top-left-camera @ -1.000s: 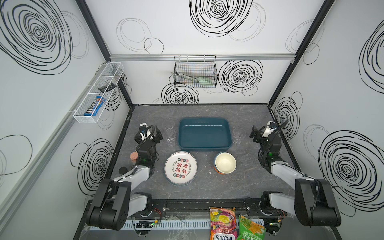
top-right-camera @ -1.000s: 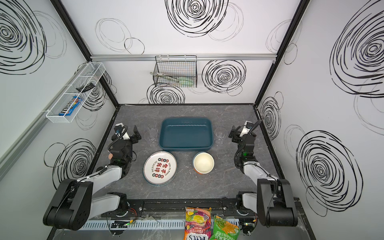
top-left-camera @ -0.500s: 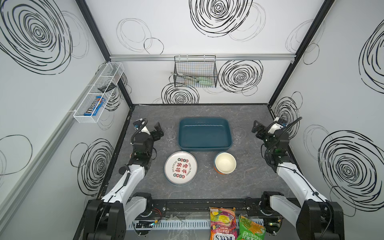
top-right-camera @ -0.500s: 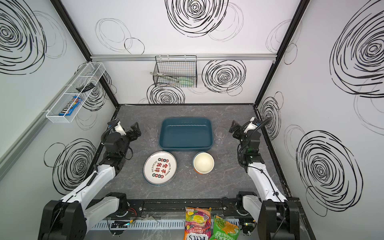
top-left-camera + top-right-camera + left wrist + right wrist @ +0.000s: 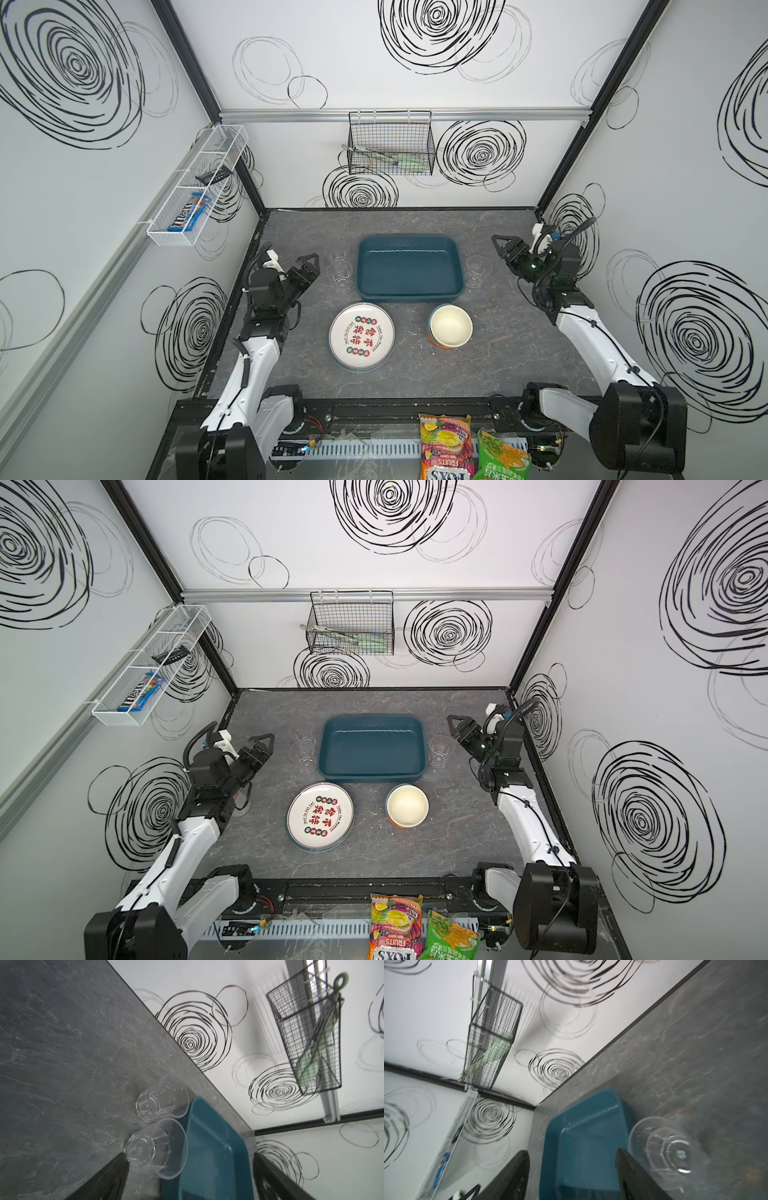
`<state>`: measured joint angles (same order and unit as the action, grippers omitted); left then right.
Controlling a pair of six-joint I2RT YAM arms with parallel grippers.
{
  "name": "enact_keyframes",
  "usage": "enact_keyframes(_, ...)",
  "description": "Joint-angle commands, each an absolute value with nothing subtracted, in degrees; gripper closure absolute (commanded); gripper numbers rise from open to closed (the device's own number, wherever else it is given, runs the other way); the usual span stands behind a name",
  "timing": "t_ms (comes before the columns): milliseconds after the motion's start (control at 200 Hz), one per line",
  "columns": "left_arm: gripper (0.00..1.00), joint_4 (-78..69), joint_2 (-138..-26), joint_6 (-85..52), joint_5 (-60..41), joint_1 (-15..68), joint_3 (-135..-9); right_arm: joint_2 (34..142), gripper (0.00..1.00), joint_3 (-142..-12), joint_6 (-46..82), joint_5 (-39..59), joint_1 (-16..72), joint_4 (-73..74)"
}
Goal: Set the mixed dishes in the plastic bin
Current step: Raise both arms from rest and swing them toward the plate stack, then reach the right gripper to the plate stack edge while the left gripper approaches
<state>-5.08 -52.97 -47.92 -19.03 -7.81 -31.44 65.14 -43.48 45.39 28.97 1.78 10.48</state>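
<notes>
Dark teal rectangular plastic bin [image 5: 409, 268] sits on the grey marbled tabletop [image 5: 415, 386], its bare floor showing in both top views [image 5: 372, 746]. On the robot's side of the bin, toward its left corner, is a round white plate with red Chinese characters [image 5: 361, 336], stacked on a teal-rimmed plate that only shows as an edge. On the same side toward the bin's right corner, a cream bowl [image 5: 451, 325] is nested in a blue bowl and an orange bowl, both seen only as rims. Two clear glass tumblers stand upright just beside the bin's left wall, far tumbler [image 5: 164, 1099] and near tumbler [image 5: 158, 1149]; whether they touch the bin can't be told. A third clear tumbler [image 5: 476, 270] stands just beside the bin's right wall. Left gripper [image 5: 309, 264] is left of the bin beyond the two tumblers, its jaws spread wide with nothing between the black fingers [image 5: 112, 1178]. Right gripper [image 5: 505, 247] is right of the bin past the third tumbler, raised off the table, its jaws apart and holding nothing, fingers [image 5: 633, 1172] framing the bin's corner. The right wrist view is blurred. Black wire basket [image 5: 390, 145] hangs on the wall behind the bin, white mesh rack [image 5: 195, 187] is on the wall to the bin's left, and snack bags [image 5: 446, 449] lie beyond the table's front edge
</notes>
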Motion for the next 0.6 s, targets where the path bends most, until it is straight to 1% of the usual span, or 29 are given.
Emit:
enact_keyframes(0,0.12,11.16,-50.72,-44.07,-20.31,-7.08,-35.25,66.29,0.36,-47.99,39.79,32.76,7.45,0.9)
enact_keyframes(40,0.16,15.26,-50.01,-42.97,-19.38,-6.65,-35.89,67.36,0.39,-49.85,38.06,32.29,9.87,-1.88)
enact_keyframes(115,0.23,21.36,-48.71,-41.61,-18.3,-6.07,-36.05,70.29,0.47,-53.58,35.59,32.72,13.82,-7.23)
enact_keyframes(160,0.27,24.07,-48.1,-41.48,-18.13,-5.81,-35.67,71.99,0.49,-55.81,34.14,32.62,16.05,-10.35)
enact_keyframes(195,0.29,25.63,-47.55,-41.64,-18.18,-5.42,-35.13,73.08,0.52,-57.4,32.67,32.23,18.05,-12.74)
enact_keyframes(250,0.33,27.47,-46.55,-42.45,-18.39,-4.41,-33.92,74.97,0.52,-59.81,30.66,30.54,21.51,-16.47)
enact_keyframes(400,0.37,31.85,-43.54,-45.1,-14.35,-0.6,-31.64,79.32,0.54,-63.63,28.32,26.15,30.71,-22.09)
enact_keyframes(590,0.37,35.18,-42.78,-48.94,-9.26,5.53,-29.48,84.72,0.56,-67.05,27.33,19.52,40.9,-26.34)
